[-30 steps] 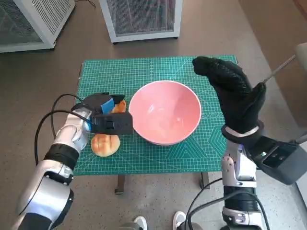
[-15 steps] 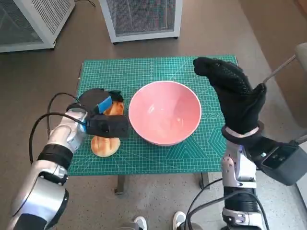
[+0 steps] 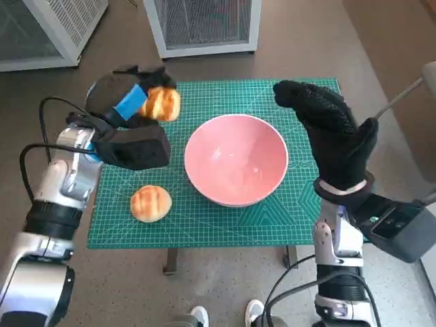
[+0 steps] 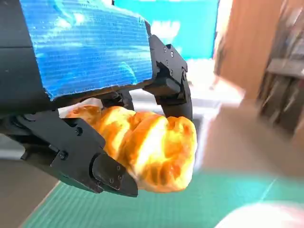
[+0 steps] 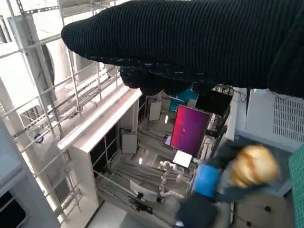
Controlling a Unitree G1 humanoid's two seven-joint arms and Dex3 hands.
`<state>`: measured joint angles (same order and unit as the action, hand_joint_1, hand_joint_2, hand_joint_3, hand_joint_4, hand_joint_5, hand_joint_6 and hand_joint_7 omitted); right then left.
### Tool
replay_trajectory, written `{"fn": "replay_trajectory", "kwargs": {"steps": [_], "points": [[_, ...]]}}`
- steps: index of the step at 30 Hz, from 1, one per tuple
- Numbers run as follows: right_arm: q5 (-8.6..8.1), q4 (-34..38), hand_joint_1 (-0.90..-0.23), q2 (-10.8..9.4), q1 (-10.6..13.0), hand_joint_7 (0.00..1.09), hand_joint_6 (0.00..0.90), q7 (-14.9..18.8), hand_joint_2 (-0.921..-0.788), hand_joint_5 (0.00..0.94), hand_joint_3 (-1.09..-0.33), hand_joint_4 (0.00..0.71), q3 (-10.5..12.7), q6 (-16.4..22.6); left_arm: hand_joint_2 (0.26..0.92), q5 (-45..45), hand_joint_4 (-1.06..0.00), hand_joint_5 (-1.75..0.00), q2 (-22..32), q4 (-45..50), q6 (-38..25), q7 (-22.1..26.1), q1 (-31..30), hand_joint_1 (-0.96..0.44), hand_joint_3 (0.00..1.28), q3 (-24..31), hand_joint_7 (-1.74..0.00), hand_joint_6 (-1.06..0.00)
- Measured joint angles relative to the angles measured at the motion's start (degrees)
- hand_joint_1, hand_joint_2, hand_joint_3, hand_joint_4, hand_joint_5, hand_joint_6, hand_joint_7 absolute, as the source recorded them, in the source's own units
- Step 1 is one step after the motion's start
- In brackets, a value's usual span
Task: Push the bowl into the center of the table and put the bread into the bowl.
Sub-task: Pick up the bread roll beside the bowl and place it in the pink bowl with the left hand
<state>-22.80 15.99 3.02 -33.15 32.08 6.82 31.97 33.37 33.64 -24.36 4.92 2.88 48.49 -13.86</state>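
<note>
A pink bowl (image 3: 236, 159) sits near the middle of the green cutting mat (image 3: 204, 225). My left hand (image 3: 124, 102) is raised above the mat's far left corner and grips a golden bread roll (image 3: 162, 103); the left wrist view shows the roll (image 4: 147, 152) pinched between the black fingers (image 4: 109, 173). A second roll (image 3: 150, 203) lies on the mat near the front left. My gloved right hand (image 3: 330, 133) is raised to the right of the bowl, holding nothing, fingers apart. The right wrist view shows the glove (image 5: 199, 42) and the far-off held roll (image 5: 254, 166).
Two white mesh-fronted cabinets (image 3: 201, 24) stand on the floor beyond the table. A thin rod (image 3: 402, 95) juts in at the right. Shoes (image 3: 197, 317) of a person show below the table's front edge.
My left hand has lifted one roll off the mat and carried it up toward the far left corner. The other roll stays in place. The right hand has not moved.
</note>
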Motion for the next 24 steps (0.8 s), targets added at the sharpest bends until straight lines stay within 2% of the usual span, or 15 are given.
{"fn": "replay_trajectory", "kwargs": {"steps": [5, 8, 13, 19, 21, 24], "points": [[-0.29, 0.0, -0.376, 0.0, 0.0, 0.90, 0.128, 0.2, -0.921, 0.017, -0.551, 0.495, 0.0, -0.3, 0.920, 0.1, -0.69, -1.14, -0.5, 10.5, -2.1, 0.4, -3.4, 0.00, 0.09, 2.0, -1.25, -0.57], [-1.11, 0.0, -0.382, 0.1, 0.0, 0.90, 0.127, 0.6, -0.921, 0.018, -0.548, 0.495, 0.0, -0.6, 0.920, 0.0, -0.70, -1.13, -1.5, 16.9, -2.7, 0.6, -5.4, 0.00, 0.09, 2.8, -1.25, -0.58], [-1.74, 0.0, -0.383, 0.1, 0.0, 0.90, 0.123, 0.7, -0.921, 0.017, -0.550, 0.494, -0.1, -0.7, 0.920, 0.1, -0.69, -1.12, -3.9, 23.6, -2.1, 1.4, -7.0, 0.00, 0.08, 2.3, -1.25, -0.59], [-1.78, 0.0, -0.383, 0.2, 0.1, 0.91, 0.120, 1.0, -0.921, 0.019, -0.550, 0.496, -0.1, -0.7, 0.920, 0.3, -0.69, -1.13, -5.4, 25.1, 1.2, 2.4, -7.8, 0.00, 0.09, 0.4, -1.24, -0.58], [-1.81, 0.0, -0.383, 0.3, 0.2, 0.91, 0.120, 1.1, -0.921, 0.020, -0.549, 0.497, 0.0, -0.8, 0.920, 0.3, -0.68, -1.16, -6.0, 24.6, 2.9, 2.8, -8.1, 0.00, 0.11, -0.4, -1.26, -0.55], [-1.90, -0.1, -0.383, 0.3, 0.3, 0.91, 0.119, 1.1, -0.921, 0.020, -0.549, 0.497, 0.0, -1.0, 0.921, -0.1, -0.60, -1.26, -7.1, 22.7, 5.3, 3.5, -8.2, 0.00, 0.18, -1.7, -1.33, -0.46]]}}
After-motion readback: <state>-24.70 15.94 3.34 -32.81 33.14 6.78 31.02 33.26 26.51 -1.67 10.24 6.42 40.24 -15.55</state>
